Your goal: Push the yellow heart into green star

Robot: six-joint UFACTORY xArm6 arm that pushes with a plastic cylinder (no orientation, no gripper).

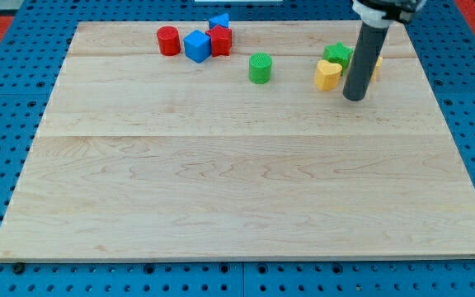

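Observation:
The yellow heart (328, 75) lies near the view's top right, touching the lower left side of the green star (337, 55). My tip (354, 97) rests on the board just right of and slightly below the yellow heart, very close to it. The rod hides part of another yellow block (376, 65) at the star's right.
A green cylinder (260, 68) stands left of the heart. At the top left of centre are a red cylinder (168, 40), a blue cube (196, 45), a red block (220, 40) and a small blue block (219, 20) behind it. The wooden board (237, 181) ends close behind the star.

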